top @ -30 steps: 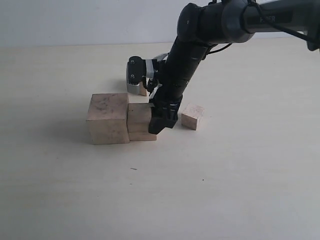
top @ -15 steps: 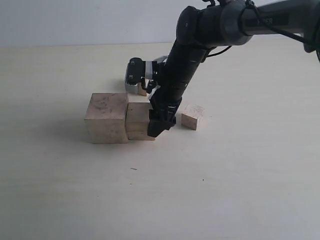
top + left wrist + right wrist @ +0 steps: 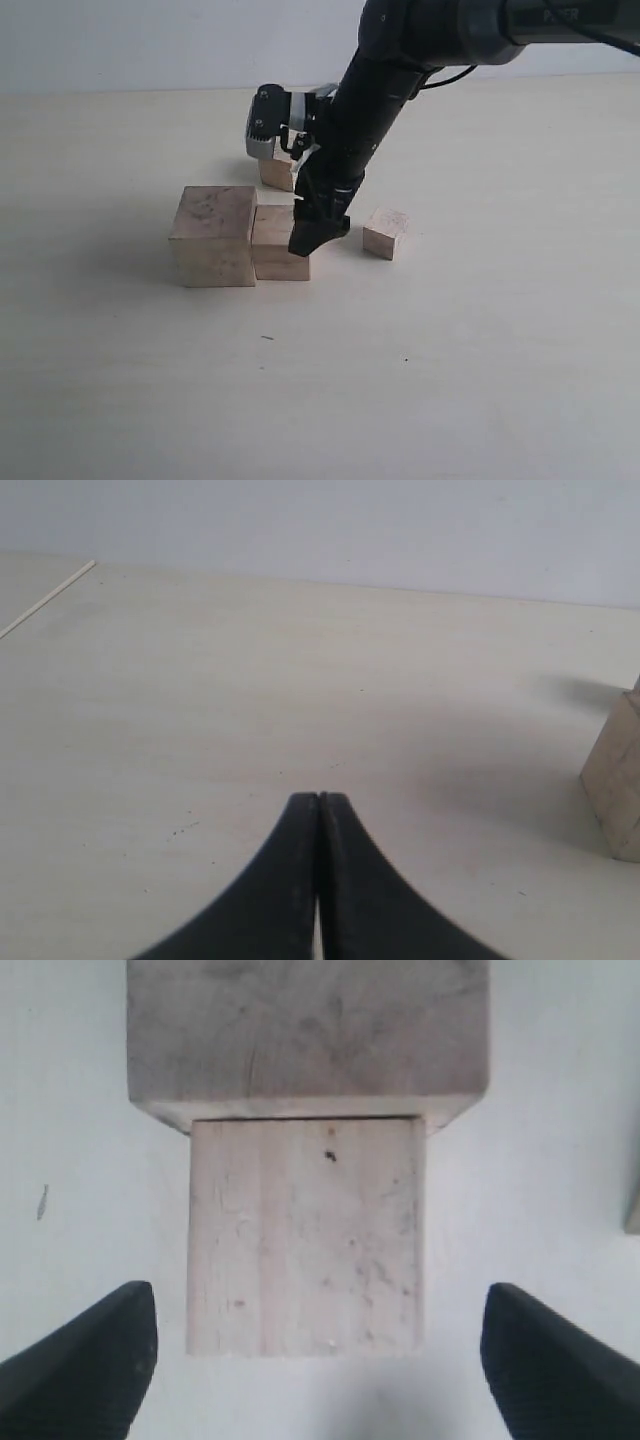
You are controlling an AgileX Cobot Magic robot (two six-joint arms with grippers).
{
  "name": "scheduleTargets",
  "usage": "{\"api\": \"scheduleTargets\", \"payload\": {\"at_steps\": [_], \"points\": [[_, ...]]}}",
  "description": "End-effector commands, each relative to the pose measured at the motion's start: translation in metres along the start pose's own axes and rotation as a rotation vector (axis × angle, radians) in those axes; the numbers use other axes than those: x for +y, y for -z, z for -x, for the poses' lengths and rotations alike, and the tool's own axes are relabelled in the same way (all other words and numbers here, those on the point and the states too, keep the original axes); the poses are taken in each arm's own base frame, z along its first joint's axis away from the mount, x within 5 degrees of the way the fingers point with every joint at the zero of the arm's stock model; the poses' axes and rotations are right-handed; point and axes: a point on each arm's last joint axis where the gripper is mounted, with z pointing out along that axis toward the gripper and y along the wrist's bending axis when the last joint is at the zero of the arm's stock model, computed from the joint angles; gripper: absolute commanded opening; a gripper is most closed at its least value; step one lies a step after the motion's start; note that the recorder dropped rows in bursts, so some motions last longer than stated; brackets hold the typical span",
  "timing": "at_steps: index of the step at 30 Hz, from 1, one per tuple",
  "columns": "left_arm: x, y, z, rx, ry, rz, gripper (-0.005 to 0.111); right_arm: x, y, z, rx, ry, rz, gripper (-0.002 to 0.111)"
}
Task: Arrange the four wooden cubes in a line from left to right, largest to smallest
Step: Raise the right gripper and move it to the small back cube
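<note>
The largest wooden cube [image 3: 213,236] stands on the table with the second-largest cube [image 3: 276,245] flush against its right side. A smaller cube [image 3: 385,233] sits apart to the right. Another cube [image 3: 277,173] lies behind, partly hidden by the right arm's wrist. My right gripper [image 3: 312,235] hovers just above the second cube's right edge, open, touching nothing. In the right wrist view the gripper [image 3: 318,1305] has its jaws spread wider than that cube [image 3: 305,1235], which abuts the big cube [image 3: 305,1030]. My left gripper [image 3: 318,800] is shut and empty, high over bare table.
The pale table [image 3: 450,360] stretches wide in front of and beside the cubes. A cube's side [image 3: 615,780] shows at the edge of the left wrist view. The edge of another cube [image 3: 634,1210] shows in the right wrist view.
My right gripper has opened, let go of the second-largest cube and lifted slightly. That cube now rests flat on the table against the largest one.
</note>
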Motion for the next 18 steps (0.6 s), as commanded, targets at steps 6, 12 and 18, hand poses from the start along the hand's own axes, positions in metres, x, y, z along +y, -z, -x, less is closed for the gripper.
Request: {"api": "scheduleTargets", "payload": {"at_steps": [6, 12, 18], "points": [[0.0, 0.0, 0.001, -0.016, 0.002, -0.003, 0.0, -0.006, 0.065, 0.012, -0.023, -0.138, -0.314, 0.077], [0.0, 0.0, 0.001, -0.016, 0.002, -0.003, 0.0, -0.012, 0.077, 0.02, -0.111, -0.18, -0.41, 0.057], [0.0, 0.0, 0.001, -0.016, 0.002, -0.003, 0.0, -0.021, 0.07, 0.021, -0.15, -0.179, -0.467, 0.056]]}}
